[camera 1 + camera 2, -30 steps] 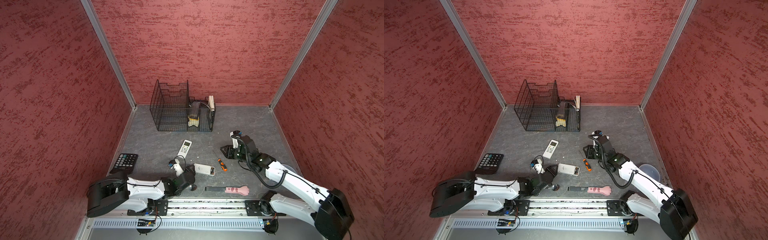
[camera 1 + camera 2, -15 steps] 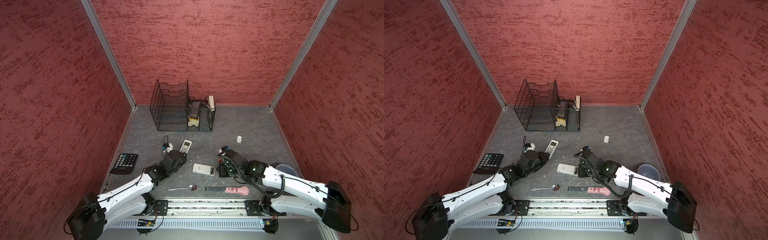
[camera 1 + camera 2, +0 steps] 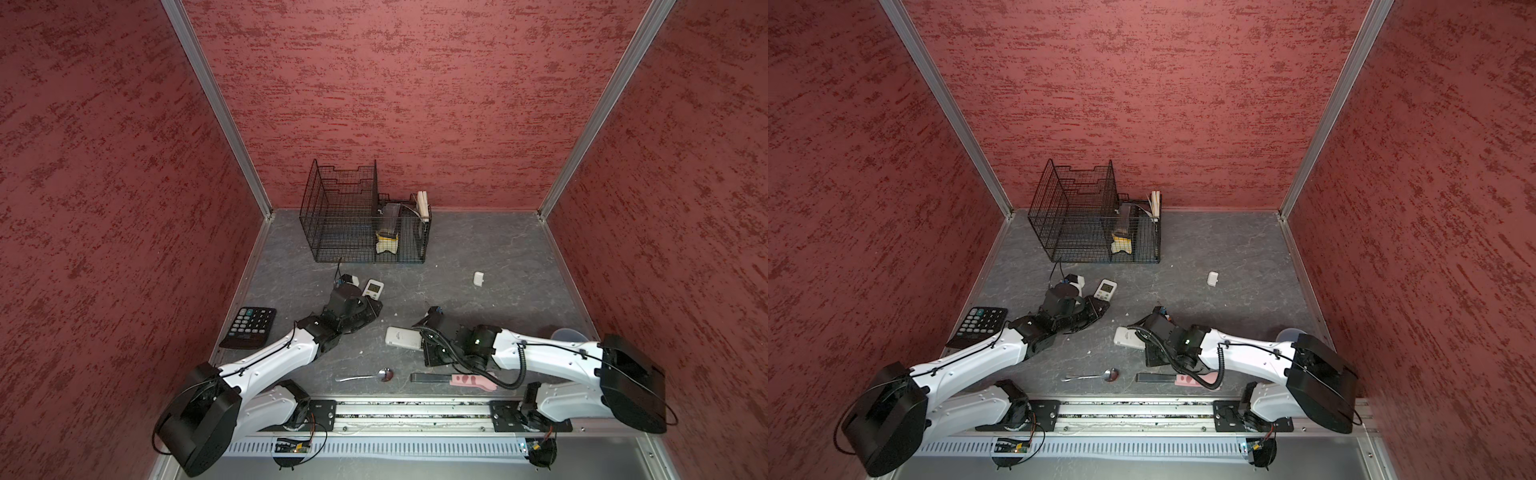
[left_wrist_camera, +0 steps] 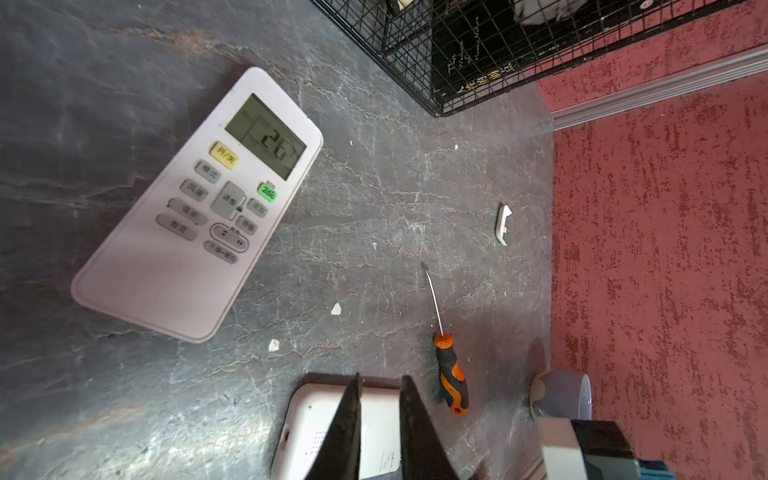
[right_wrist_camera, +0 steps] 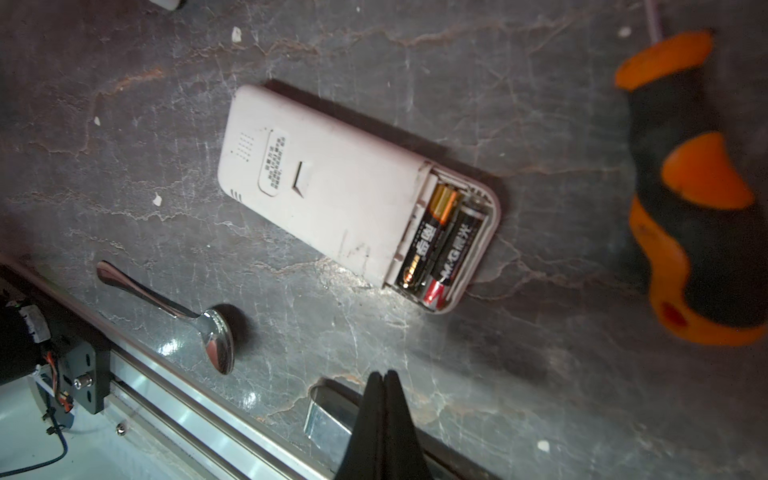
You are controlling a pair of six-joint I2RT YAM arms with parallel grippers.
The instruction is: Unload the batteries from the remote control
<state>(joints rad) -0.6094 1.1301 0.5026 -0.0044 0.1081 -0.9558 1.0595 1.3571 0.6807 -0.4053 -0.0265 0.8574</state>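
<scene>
The remote control (image 5: 332,195) lies face down mid-table (image 3: 401,337) (image 3: 1126,336), white, with its battery bay uncovered. Two black batteries (image 5: 440,241) sit side by side in the bay. My right gripper (image 5: 384,372) is shut and empty. It hangs low just front-right of the remote (image 3: 430,361) (image 3: 1156,358), over a dark blade. My left gripper (image 4: 381,376) is shut on nothing, with a thin slit between its fingers. It points at the remote's other end from the left (image 3: 376,309) (image 3: 1104,307), apart from it.
A white display remote (image 4: 199,208) (image 3: 372,289) lies by my left gripper. The loose battery cover (image 3: 478,278) (image 4: 503,224) rests far right. Screwdriver (image 5: 698,208) (image 4: 451,382), spoon (image 3: 370,376), pink-handled knife (image 3: 457,379), calculator (image 3: 251,326), wire basket (image 3: 361,220) and bowl (image 3: 565,334) lie around.
My right gripper left the white cover at the back right, came forward to the remote and shut. My left arm reached out toward the display remote and shut.
</scene>
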